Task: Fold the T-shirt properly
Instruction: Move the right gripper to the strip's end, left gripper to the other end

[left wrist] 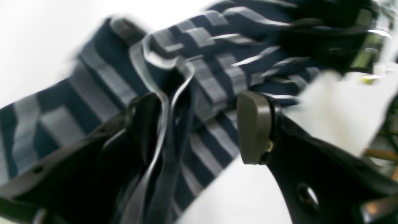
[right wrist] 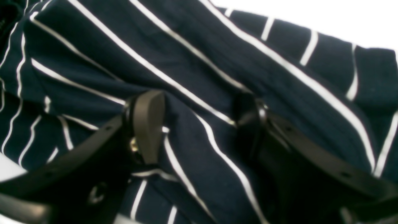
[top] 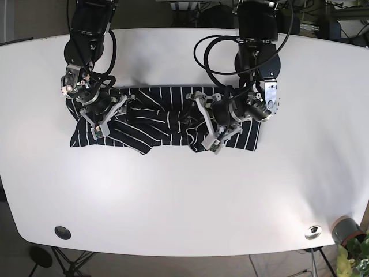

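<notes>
On the counter (top: pixel 184 190) the T-shirt (top: pixel 164 118) lies bunched, folding well under way; left tool (left wrist: pixel 202 127) and right tool (right wrist: pixel 199 124) both gape apart.

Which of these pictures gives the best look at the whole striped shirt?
The base view: it shows the whole T-shirt bunched along the white table, both arms over it. The left wrist view shows only blurred folds between gripper fingers; the right wrist view shows just a close patch of stripes.

We find no legible text, label, brand, number or sign in any view; the wrist views are too blurred.
</notes>
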